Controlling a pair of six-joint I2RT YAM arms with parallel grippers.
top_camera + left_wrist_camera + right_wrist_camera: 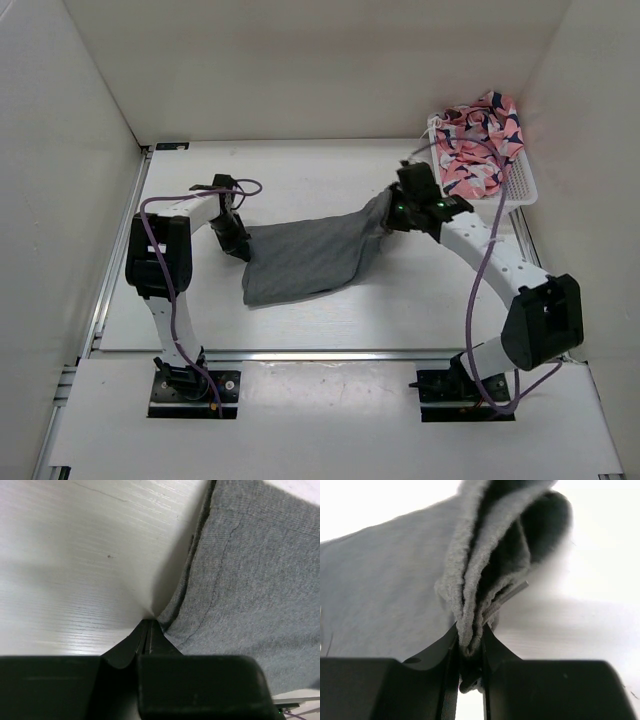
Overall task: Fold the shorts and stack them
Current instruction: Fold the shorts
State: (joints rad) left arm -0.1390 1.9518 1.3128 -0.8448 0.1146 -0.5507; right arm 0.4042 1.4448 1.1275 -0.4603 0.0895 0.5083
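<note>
Grey shorts (305, 260) lie on the counter (300, 325), pulled taut: left end effector (148, 623) pinches one edge, right end effector (470, 647) clamps bunched cloth, lifted; we judge this flattens them for folding.

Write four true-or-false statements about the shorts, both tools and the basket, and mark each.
1. The right tool grips a bunched end of the shorts. True.
2. The shorts are pink. False: they are grey; the pink patterned cloth lies in the basket.
3. One tool hangs wide open. False: the left tool is likewise shut on the shorts' edge.
4. The basket sits at the table's far right. True.
</note>
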